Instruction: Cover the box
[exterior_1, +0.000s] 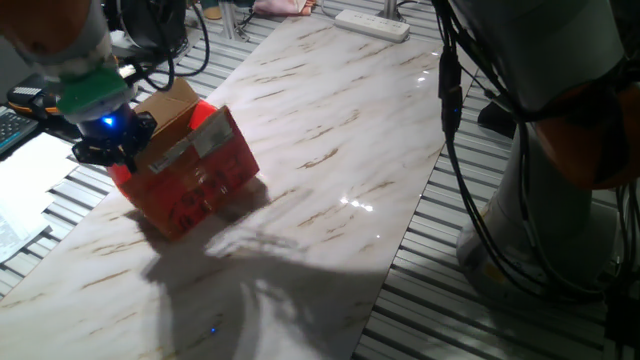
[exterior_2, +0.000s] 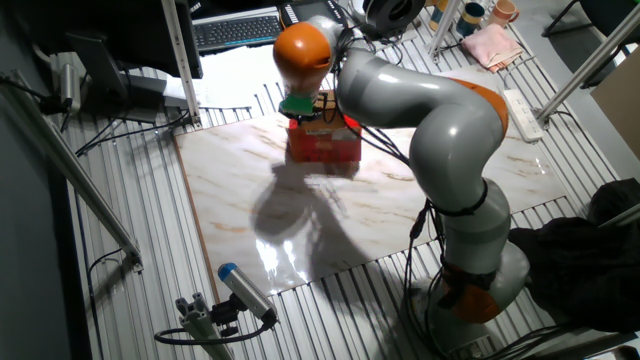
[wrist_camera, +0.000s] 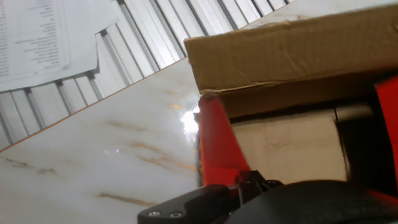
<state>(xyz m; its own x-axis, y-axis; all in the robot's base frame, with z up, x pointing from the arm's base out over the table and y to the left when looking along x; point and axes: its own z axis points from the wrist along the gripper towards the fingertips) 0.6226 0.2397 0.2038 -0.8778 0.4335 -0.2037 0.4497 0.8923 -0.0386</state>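
- box – red carton, sits on the marble-patterned counter near its far-left end in one fixed view; tilted look, brown flap sticking up at the back, another flap with a white label lying across the top
- claw – right at the box's left edge, blue light glowing on it, green ring just above; jaw gap hidden, cannot tell if released or clenched
- hand view: brown flap fills the top right, red side wall edge below it, plain brown inside visible behind; dark claw body at bottom
- other fixed view: box under the arm's orange joint, close to the counter's far edge
- papers on the slatted surface beyond the box
- white power strip – well apart from the box, at the counter's far end
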